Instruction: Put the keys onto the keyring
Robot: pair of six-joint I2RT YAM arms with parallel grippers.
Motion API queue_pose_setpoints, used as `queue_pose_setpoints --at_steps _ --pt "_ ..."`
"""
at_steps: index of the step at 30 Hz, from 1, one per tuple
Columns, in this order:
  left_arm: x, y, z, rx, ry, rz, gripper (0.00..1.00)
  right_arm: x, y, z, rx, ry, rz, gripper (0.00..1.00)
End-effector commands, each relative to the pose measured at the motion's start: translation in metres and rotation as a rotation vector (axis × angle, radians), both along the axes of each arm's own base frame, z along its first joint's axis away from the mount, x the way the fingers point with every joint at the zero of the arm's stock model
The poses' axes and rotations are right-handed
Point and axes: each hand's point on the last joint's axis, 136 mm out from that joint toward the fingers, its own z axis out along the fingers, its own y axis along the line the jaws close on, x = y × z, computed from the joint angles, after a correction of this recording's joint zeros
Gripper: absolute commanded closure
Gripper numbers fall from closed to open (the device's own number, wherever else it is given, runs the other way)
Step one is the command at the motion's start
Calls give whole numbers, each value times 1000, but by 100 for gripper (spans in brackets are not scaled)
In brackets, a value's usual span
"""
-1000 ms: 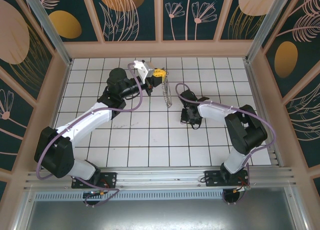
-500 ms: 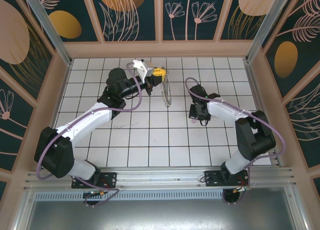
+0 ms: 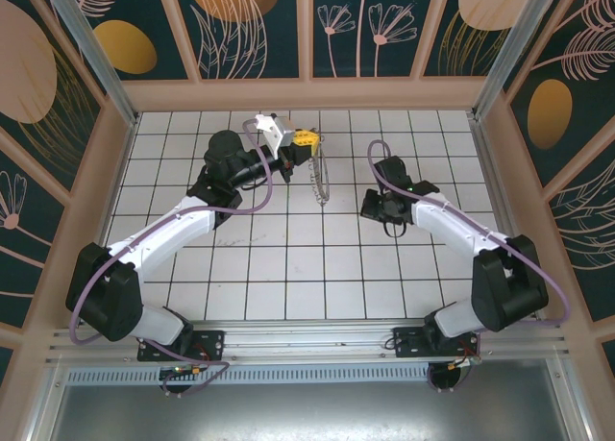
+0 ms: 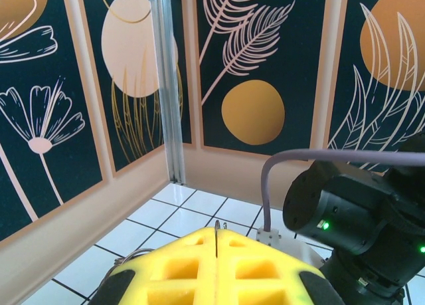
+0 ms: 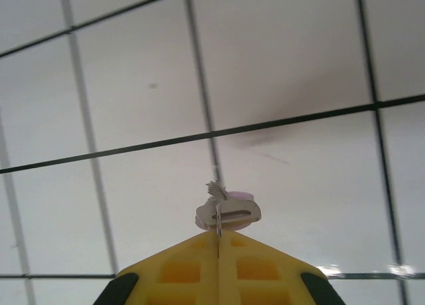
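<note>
My left gripper [image 3: 309, 145] is raised over the back middle of the tiled floor, shut on the keyring [image 3: 322, 182]. The keyring is a thin dark ring with silvery links, hanging edge-on below the yellow fingers. In the left wrist view the fingers [image 4: 186, 265] are pressed together with a sliver of the ring's metal [image 4: 217, 225] poking out between them. My right gripper [image 3: 372, 208] is about one tile to the right of the ring. Its jaws [image 5: 218, 236] are shut on the key [image 5: 228, 212], a tiny one with a pale lilac head, held well clear of the floor.
White tiles with dark grout cover the floor [image 3: 288, 268]. Decorated panel walls [image 3: 307, 37] and a beige kerb enclose it on three sides. The right arm's black wrist joint [image 4: 358, 212] with green lights stands close in front of the left gripper.
The right arm has swung its elbow out to the right and its gripper has moved up and right off the tile. The left gripper and ring have shifted only slightly.
</note>
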Motion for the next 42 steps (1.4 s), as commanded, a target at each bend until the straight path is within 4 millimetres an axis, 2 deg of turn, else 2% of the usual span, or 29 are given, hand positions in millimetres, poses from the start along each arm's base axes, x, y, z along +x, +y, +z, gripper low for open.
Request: queue_pose_setpoints --at_steps 1,8,13,15,19,23,28,42 --pt "-6 2 22 -54 -56 2 100 -9 29 13 133 -25 117 100" --pt "-3 -2 21 -61 -41 -10 100 -30 30 -31 151 72 157 100" --pt "-3 -2 23 -64 -40 -14 100 -41 39 -52 220 110 215 100" --pt "-3 -2 23 -63 -39 -14 100 -42 41 -53 254 92 241 100" --pt "-3 -1 23 -61 -39 -12 100 -44 53 -27 364 -29 356 100" --pt "-3 -2 22 -61 -37 -14 100 -39 50 4 443 -156 404 100" --pt "-1 -4 19 -57 -28 -15 100 -39 44 32 533 -279 456 100" --pt "4 -7 13 -53 -14 -18 100 -38 25 75 603 -454 467 100"
